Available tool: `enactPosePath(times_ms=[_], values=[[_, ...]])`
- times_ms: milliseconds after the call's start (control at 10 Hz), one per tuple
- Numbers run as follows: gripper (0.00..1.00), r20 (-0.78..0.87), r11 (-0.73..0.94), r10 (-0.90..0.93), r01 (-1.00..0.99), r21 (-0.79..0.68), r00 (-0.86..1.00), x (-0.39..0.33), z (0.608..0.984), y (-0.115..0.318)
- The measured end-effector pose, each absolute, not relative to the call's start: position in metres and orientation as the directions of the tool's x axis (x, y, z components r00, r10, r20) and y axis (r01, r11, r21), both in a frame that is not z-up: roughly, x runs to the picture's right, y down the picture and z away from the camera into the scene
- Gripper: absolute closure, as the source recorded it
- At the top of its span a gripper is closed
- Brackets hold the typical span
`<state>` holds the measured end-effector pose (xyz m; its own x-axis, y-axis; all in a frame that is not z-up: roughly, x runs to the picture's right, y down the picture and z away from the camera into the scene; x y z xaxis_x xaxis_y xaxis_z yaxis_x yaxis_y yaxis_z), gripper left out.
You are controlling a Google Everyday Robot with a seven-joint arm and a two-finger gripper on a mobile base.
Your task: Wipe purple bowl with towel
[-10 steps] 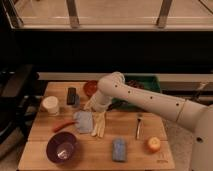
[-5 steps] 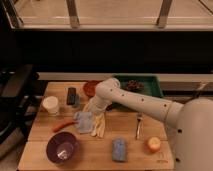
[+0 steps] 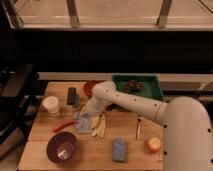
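The purple bowl [image 3: 62, 146] sits at the front left of the wooden table, empty and glossy inside. Behind it and to the right, near the table's middle, the pale grey-blue towel [image 3: 84, 124] lies crumpled. My gripper [image 3: 90, 111] reaches down from the right and hangs right over the towel's back edge, at or just above the cloth. Whether it touches the towel does not show. The white arm runs back from it toward the lower right.
Around the towel lie a white cup [image 3: 50, 105], an orange carrot [image 3: 62, 125], pale yellow strips [image 3: 101, 126] and a dark block [image 3: 72, 95]. Farther off are a red-orange bowl [image 3: 91, 87], green tray [image 3: 138, 86], blue sponge [image 3: 119, 149], orange fruit [image 3: 154, 145] and a utensil [image 3: 138, 128].
The arm has barely shifted sideways, and the gripper has come down close over the towel's back edge. The towel and bowl lie where they were.
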<state>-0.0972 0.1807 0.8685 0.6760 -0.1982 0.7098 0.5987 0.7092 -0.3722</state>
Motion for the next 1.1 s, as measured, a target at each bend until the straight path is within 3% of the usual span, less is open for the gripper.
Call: enactPosePath(times_ms=[600,800,1100], values=[[0.98,0.708,0.703,-0.204,0.605,-0.375,0.676,-0.091,0.858,0.181],[1.0,0.694,0.71,-0.199,0.59,-0.385,0.692,-0.077,0.835,0.175],[1.0,0.7,0.729,-0.206,0.585,-0.357,0.684,-0.066,0.773,0.146]])
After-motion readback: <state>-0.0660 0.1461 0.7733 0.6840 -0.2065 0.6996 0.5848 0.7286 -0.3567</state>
